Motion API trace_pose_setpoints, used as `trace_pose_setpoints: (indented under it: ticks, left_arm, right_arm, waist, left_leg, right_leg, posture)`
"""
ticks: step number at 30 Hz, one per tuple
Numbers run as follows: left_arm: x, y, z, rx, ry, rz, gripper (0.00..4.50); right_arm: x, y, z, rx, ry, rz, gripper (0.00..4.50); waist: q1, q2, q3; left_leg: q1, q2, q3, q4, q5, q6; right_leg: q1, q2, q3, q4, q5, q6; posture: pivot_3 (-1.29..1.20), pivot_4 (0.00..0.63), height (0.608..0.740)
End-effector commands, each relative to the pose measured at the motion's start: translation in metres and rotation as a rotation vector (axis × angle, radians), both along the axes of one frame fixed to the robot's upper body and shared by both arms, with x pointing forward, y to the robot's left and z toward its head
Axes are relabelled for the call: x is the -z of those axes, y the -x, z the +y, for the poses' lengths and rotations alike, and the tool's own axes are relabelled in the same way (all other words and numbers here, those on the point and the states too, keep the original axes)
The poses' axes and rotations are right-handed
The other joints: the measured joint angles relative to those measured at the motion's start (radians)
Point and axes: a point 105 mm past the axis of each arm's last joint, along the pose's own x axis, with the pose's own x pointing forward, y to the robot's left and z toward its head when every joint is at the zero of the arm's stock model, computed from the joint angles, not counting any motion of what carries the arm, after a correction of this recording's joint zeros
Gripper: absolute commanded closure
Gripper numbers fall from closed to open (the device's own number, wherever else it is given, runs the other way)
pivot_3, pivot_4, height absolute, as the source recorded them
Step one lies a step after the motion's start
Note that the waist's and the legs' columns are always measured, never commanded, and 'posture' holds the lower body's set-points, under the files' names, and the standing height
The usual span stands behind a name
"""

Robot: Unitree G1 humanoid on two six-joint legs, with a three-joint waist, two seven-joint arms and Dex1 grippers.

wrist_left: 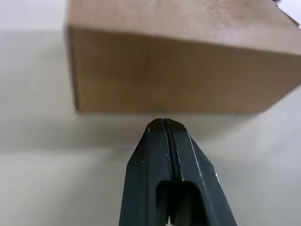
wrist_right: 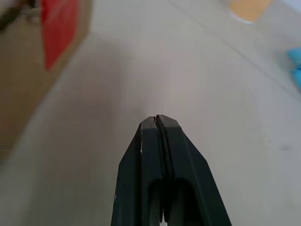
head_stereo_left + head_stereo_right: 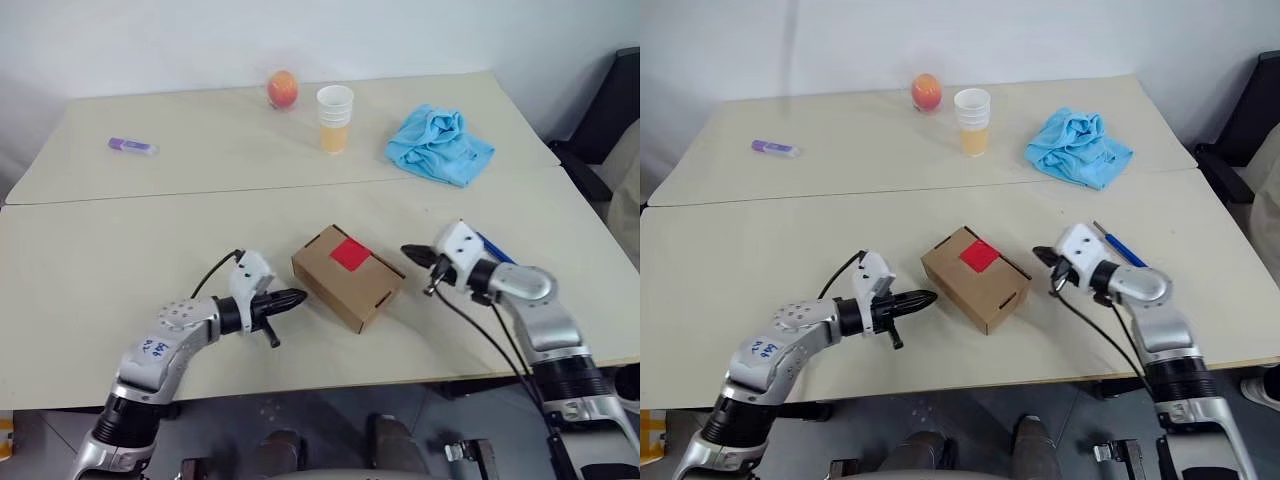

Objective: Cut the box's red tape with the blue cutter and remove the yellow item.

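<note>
Head views: the brown cardboard box [image 3: 348, 277] sits closed near the front edge of the table [image 3: 120, 300], about midway along it, turned at an angle, with the red tape [image 3: 350, 254] square on its lid. The left gripper [image 3: 297, 298] lies low over the table, its black fingers pressed together, tip just beside the box's left end. The right gripper [image 3: 408, 253] has its fingers together too and holds nothing; it points at the box's right end, a little apart from it. The blue cutter [image 3: 1122, 246] lies on the table behind the right wrist, toward the right edge. Along the far edge stand an orange-red fruit [image 3: 282, 89] and a stack of paper cups [image 3: 334, 118]; a crumpled blue cloth [image 3: 439, 144] lies toward the far right corner, a purple marker [image 3: 133, 147] toward the far left.

Left wrist view: the closed fingertips [image 1: 162, 126] sit right at the foot of the box's side wall; whether they touch it I cannot tell.

Right wrist view: the shut fingers [image 2: 157, 129] hang over bare table, with the box and its red patch off to one side.
</note>
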Motion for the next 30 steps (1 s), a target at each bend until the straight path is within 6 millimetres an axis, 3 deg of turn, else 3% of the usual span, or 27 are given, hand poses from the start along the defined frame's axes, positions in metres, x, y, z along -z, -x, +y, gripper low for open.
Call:
trace_pose_setpoints:
  ticks: [1, 5, 14, 19, 22, 24, 27, 30]
  left_arm:
    - [-0.004, -0.008, -0.006, -0.001, -0.025, -0.038, 4.5]
    - [-0.01, -0.021, -0.016, 0.009, -0.025, -0.049, 4.5]
    - [-0.001, -0.015, -0.005, 0.008, -0.055, -0.017, 4.5]
    - [0.0, -0.009, -0.004, 0.026, -0.065, -0.001, 4.5]
    - [-0.002, -0.007, 0.004, 0.018, -0.088, -0.009, 4.5]
    - [-0.006, -0.008, 0.012, 0.011, -0.105, -0.016, 4.5]
    - [-0.016, -0.008, 0.028, 0.028, -0.141, -0.028, 4.5]
    - [-0.035, -0.008, 0.033, 0.089, -0.111, -0.048, 4.5]
  right_arm:
    - [0.004, 0.008, 0.018, -0.062, -0.029, 0.085, 4.48]
    - [0.015, 0.037, 0.049, -0.204, -0.025, 0.238, 4.48]
    - [0.029, 0.051, 0.067, -0.144, -0.023, 0.386, 4.48]
    - [0.042, 0.054, 0.046, -0.08, 0.057, 0.387, 4.48]
    - [0.038, 0.056, 0.03, -0.024, 0.054, 0.4, 4.48]
    - [0.034, 0.059, 0.007, 0.034, 0.064, 0.422, 4.48]
    - [0.018, 0.073, -0.024, 0.091, 0.053, 0.484, 3.87]
    - [-0.008, 0.076, -0.037, 0.141, -0.04, 0.511, 2.87]
  waist:
    - [-0.001, 0.0, 0.0]
    - [-0.001, 0.0, 0.0]
    - [-0.004, -0.002, -0.001]
    - [-0.002, -0.002, -0.001]
    - [0.006, -0.003, -0.002]
    - [0.018, -0.004, -0.002]
    - [0.035, -0.004, -0.002]
    - [0.041, -0.004, -0.002]
  left_leg:
    - [0.0, 0.0, 0.0, 0.0, 0.0, 0.0]
    - [0.0, 0.0, 0.0, 0.0, 0.0, 0.0]
    - [0.002, 0.001, 0.0, -0.001, 0.0, -0.001]
    - [0.002, 0.0, 0.0, -0.001, 0.0, -0.001]
    - [0.002, 0.0, -0.001, -0.001, 0.0, -0.001]
    - [0.002, 0.0, -0.001, -0.001, 0.0, -0.001]
    - [0.002, -0.001, -0.003, 0.0, 0.0, 0.0]
    - [0.002, -0.001, -0.003, 0.0, 0.0, 0.0]
  right_leg:
    - [0.0, 0.0, 0.0, 0.0, 0.0, 0.0]
    - [0.0, 0.0, 0.0, 0.0, 0.0, 0.0]
    - [0.0, 0.001, 0.0, 0.0, 0.0, -0.001]
    - [0.0, 0.001, 0.0, 0.001, 0.0, -0.001]
    - [0.0, 0.0, 0.0, 0.0, 0.0, -0.001]
    - [0.001, 0.0, 0.0, 0.0, 0.0, -0.001]
    - [0.002, 0.0, 0.0, -0.005, 0.0, -0.001]
    - [0.004, 0.0, -0.001, -0.007, 0.001, -0.002]
  posture:
    - [0.0, 0.15, 0.74]
    - [0.0, 0.15, 0.74]
    - [0.0, 0.15, 0.74]
    - [0.0, 0.15, 0.74]
    - [0.0, 0.15, 0.74]
    - [0.0, 0.15, 0.74]
    - [0.0, 0.15, 0.74]
    - [0.0, 0.15, 0.74]
